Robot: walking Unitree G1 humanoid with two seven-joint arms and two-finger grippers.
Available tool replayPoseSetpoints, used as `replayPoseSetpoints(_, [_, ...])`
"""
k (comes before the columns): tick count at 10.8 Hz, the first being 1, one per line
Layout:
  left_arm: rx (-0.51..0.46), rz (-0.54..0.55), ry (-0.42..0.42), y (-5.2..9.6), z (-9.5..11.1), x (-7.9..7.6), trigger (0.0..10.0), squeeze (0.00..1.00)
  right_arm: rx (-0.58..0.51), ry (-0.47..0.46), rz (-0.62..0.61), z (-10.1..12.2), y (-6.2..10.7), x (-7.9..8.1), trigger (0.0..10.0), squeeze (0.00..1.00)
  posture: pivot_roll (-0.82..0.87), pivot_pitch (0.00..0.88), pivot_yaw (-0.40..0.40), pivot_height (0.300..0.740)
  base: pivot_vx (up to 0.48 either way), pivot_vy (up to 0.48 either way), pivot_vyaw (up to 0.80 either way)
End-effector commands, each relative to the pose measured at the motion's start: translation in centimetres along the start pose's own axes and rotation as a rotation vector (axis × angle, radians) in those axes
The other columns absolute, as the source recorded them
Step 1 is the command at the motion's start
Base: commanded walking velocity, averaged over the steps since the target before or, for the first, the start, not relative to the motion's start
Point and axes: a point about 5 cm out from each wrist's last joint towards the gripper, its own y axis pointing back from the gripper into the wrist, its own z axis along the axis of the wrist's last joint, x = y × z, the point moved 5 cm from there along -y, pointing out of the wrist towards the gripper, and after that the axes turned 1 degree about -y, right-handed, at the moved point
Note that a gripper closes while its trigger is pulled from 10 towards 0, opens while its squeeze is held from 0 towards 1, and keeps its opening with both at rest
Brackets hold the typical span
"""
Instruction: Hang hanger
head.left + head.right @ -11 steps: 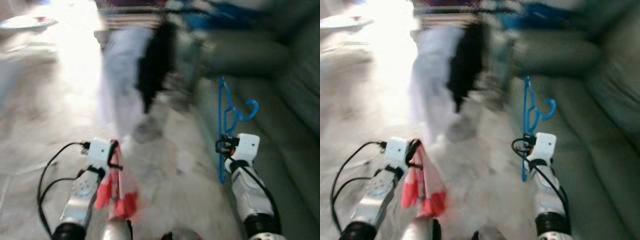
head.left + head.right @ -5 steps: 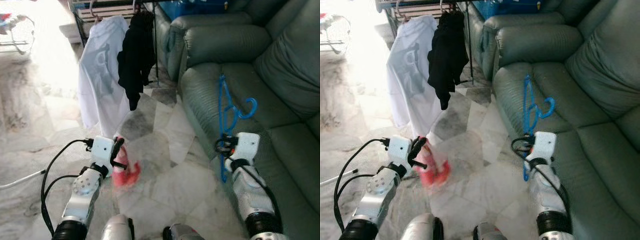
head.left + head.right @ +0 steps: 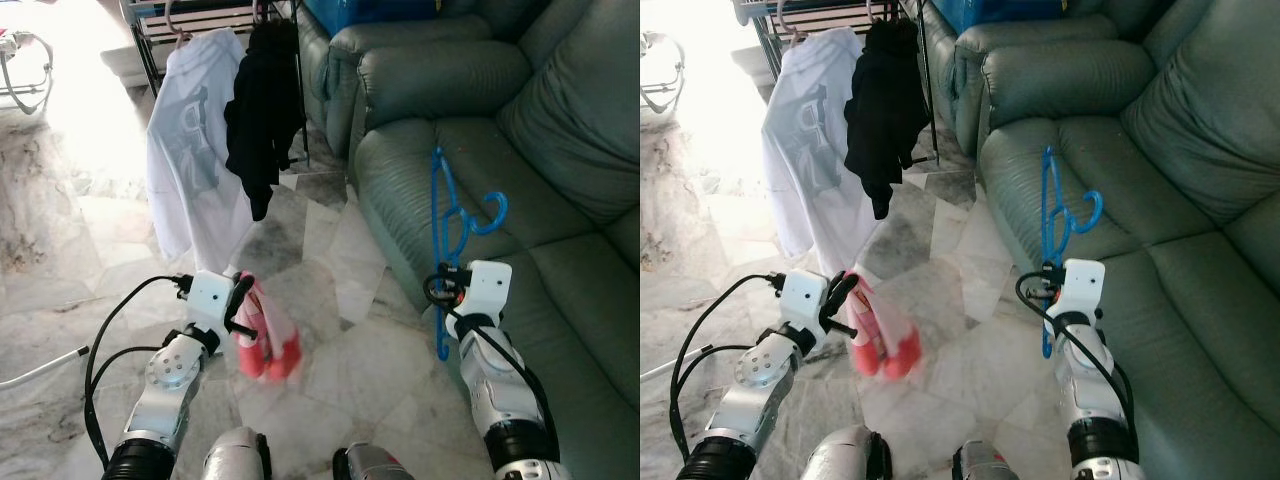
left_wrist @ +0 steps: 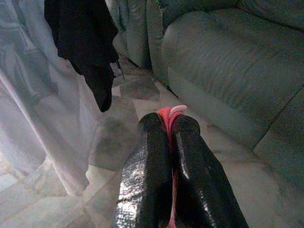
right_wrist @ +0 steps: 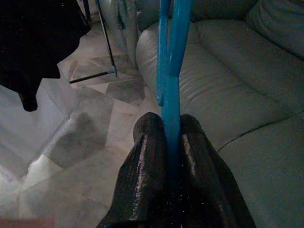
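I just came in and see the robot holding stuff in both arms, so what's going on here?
The robot stands beside a green sofa, facing a clothes rack where a white shirt and a black garment hang. Its right gripper is clamped on a blue hanger, held upright. Its left gripper pinches a pink and white garment. The blue hanger isn't on the rack yet.

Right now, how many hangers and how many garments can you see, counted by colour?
Blue hanger, in the right hand: 1
Pink and white garment, in the left hand: 1
White shirt on the rack: 1
Black garment on the rack: 1
Total: 4
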Motion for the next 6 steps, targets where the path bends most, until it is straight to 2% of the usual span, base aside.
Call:
replayPoseSetpoints(1, [-0.02, -0.021, -0.015, 0.04, 0.42, -0.35, 10.0, 0.0, -0.013, 0.003, -0.001, 0.28, -0.02, 0.0, 10.0, 0.0, -0.02, 0.159, -0.033, 0.74, 0.0, 0.0, -0.8])
replayPoseSetpoints(2, [-0.025, -0.03, -0.015, 0.05, 0.44, -0.59, 10.0, 0.0, -0.009, 0.006, 0.005, 0.1, 0.09, 0.16, 10.0, 0.0, -0.02, 0.159, -0.033, 0.74, 0.0, 0.0, -0.8])
replayPoseSetpoints(6, [-0.034, -0.042, -0.011, -0.01, 0.63, -0.9, 10.0, 0.0, -0.008, 0.01, 0.008, 0.05, 0.02, 0.35, 10.0, 0.0, -0.01, 0.153, -0.037, 0.74, 0.273, 0.0, -0.8])
